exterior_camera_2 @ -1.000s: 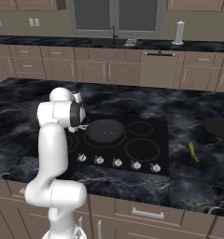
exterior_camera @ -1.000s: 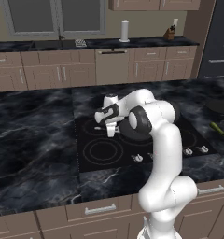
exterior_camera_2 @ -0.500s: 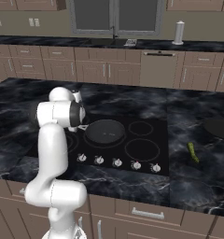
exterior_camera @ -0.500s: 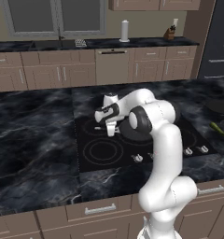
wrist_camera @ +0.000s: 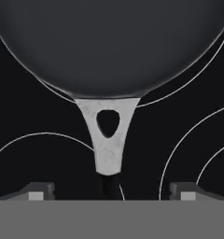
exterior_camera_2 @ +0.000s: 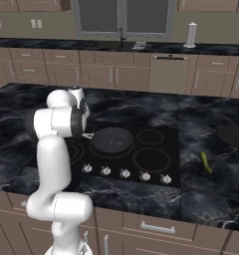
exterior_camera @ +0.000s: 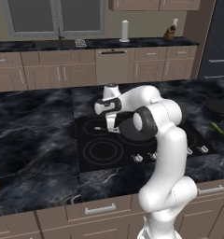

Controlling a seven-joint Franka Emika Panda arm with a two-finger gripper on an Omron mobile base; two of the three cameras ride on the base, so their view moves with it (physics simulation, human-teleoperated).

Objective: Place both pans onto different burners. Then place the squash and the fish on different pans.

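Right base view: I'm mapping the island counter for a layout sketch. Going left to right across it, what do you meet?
Robot arm → pan on the cooktop burner → empty burner ring → squash → second pan at the right edge.

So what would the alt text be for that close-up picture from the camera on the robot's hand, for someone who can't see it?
A round dark frying pan sits on a black cooktop over a thin grey burner ring, its pale metal handle pointing toward the camera. The robot's hand is open, one dark fingertip on each side of the handle, not touching it.
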